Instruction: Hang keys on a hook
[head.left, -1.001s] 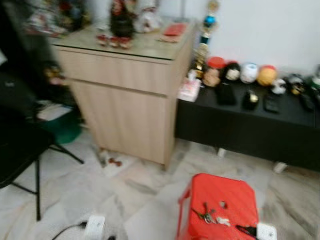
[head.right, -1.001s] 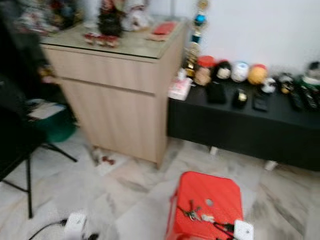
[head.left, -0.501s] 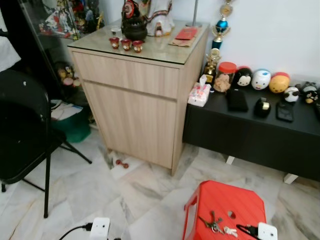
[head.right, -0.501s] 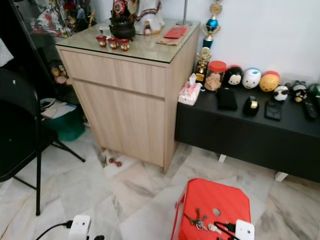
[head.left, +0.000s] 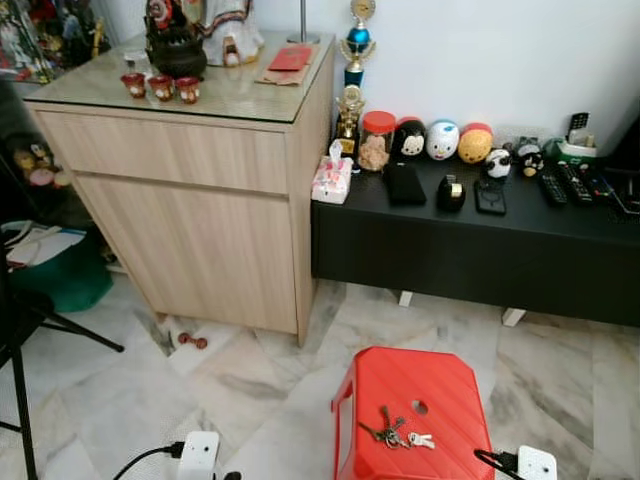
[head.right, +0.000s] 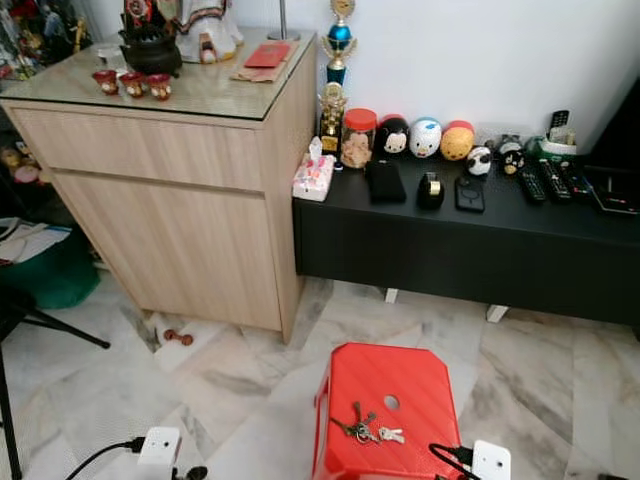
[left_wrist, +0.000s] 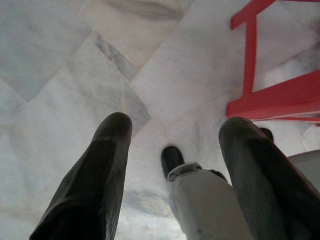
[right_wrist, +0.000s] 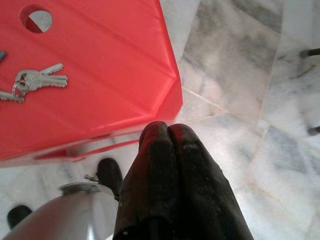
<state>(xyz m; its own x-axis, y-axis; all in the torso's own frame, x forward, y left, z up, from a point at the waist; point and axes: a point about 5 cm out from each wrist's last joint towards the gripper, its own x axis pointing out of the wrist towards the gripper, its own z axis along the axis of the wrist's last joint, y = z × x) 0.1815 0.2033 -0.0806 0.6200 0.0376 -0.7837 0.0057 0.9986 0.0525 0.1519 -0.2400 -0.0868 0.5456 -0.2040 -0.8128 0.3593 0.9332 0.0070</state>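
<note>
A bunch of keys (head.left: 394, 436) lies on the top of a red stool (head.left: 400, 385), which stands on the marble floor (head.left: 250, 380). The keys rest near the stool's front edge, just beside the small round hole (head.left: 419, 407) in the seat, with nothing gripping them.

The right hand (right_wrist: 167, 131) hangs beside the stool, its two black fingers pressed together with no gap and nothing between them. In the right wrist view the keys (right_wrist: 35, 80) lie on the stool top (right_wrist: 100, 75), well apart from this hand, which points down at the floor just past the stool's edge. The keys sit a little lower than the fingertips, on the seat, while the hand is off the stool altogether.

The left hand (left_wrist: 172, 132) also hangs well above the floor, its fingers (left_wrist: 107, 165) spread wide and holding nothing. A leg and crossbars of the stool (left_wrist: 270, 95) show just beyond it, and a silver part of the robot's body (left_wrist: 205, 200) sits between the two fingers.

Behind the stool stands a pale wooden cabinet (head.left: 200, 190), and beside the cabinet a low black desk (head.left: 470, 240) against the white wall carries a row of round toy figures (head.left: 442, 140) and remote controls (head.left: 565, 185). A white box with a black cord sits on the robot's left hand, and another (head.left: 535, 464) on its right.
</note>
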